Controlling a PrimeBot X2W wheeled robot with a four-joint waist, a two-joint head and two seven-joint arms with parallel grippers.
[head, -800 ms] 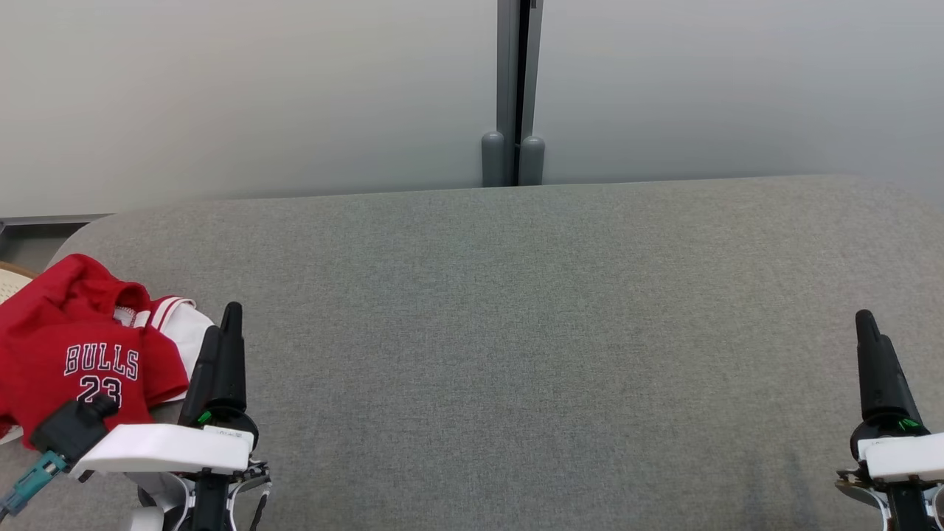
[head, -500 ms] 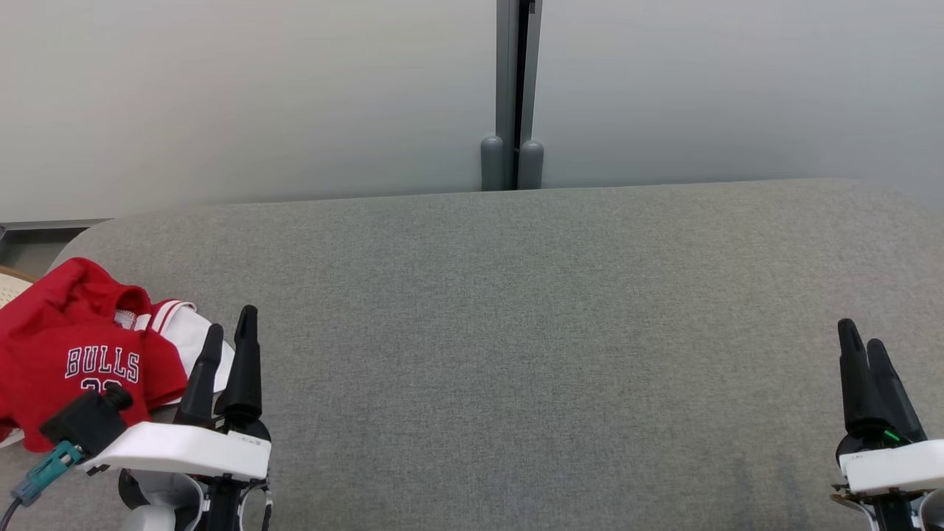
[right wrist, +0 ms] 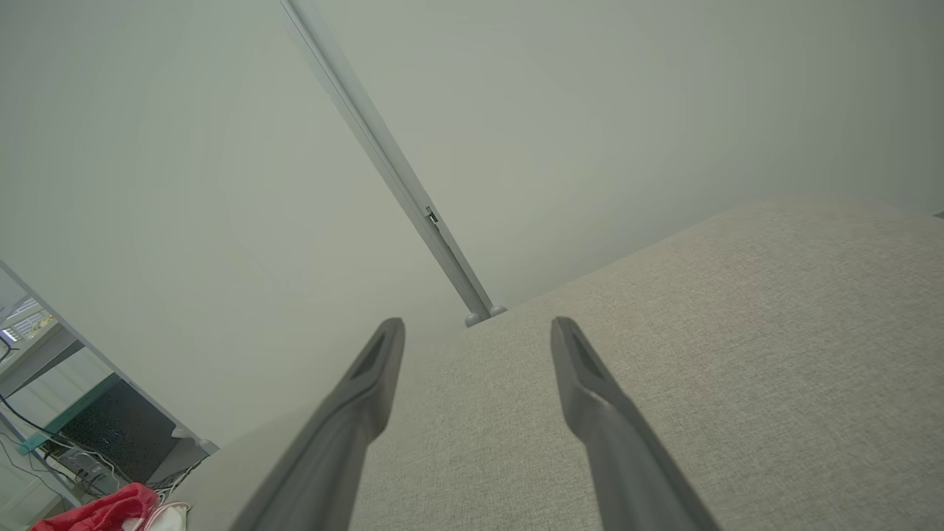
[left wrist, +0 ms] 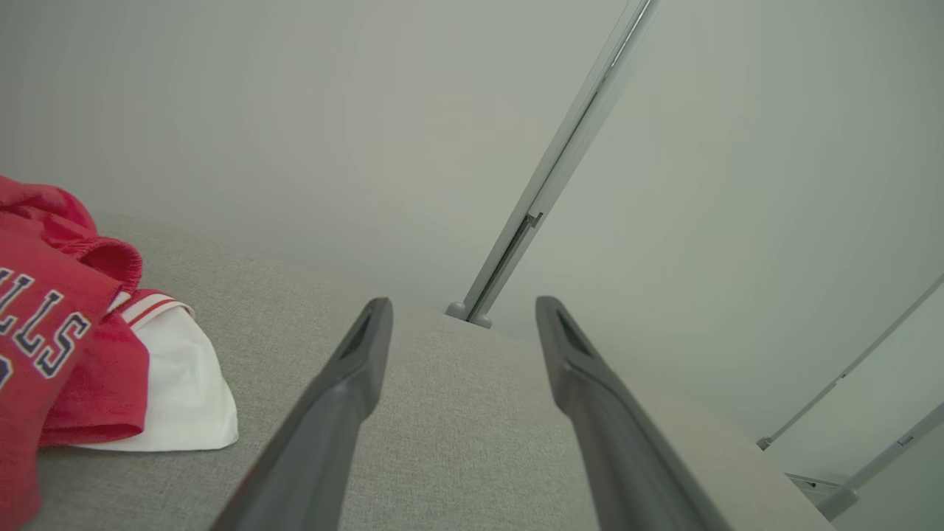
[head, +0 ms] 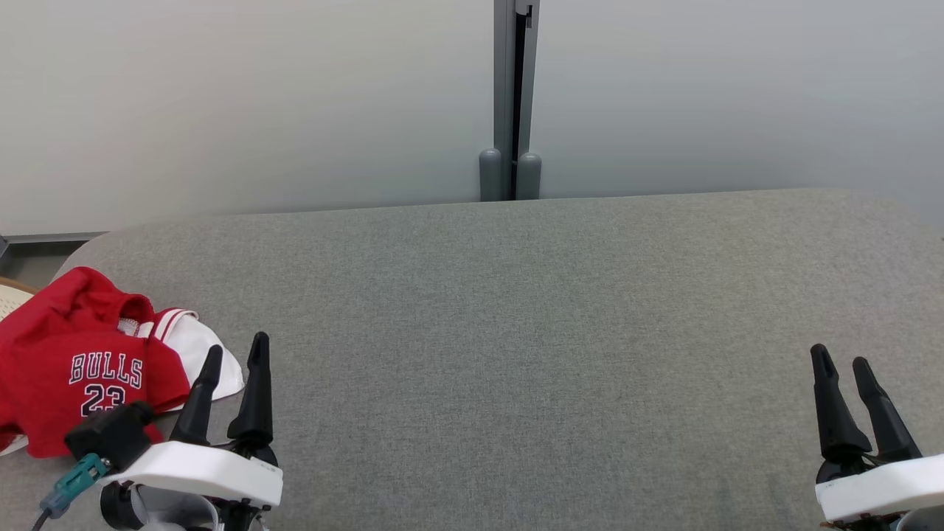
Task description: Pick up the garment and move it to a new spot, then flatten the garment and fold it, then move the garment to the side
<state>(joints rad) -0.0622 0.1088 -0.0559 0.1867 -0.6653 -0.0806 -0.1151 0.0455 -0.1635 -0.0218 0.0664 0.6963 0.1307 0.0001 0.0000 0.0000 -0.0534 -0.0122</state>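
I judge the crumpled red Bulls jersey soft, light and sag-prone, best pinched at what seems its bunched neckline; left gripper and right gripper both gape wide, empty.

Left gripper, right gripper (alike) hold fingers apart.

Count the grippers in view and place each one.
2. The left gripper sits lower left in the head view, open, just right of the red garment. The right gripper sits lower right, open, over the grey surface. None seems hidden.
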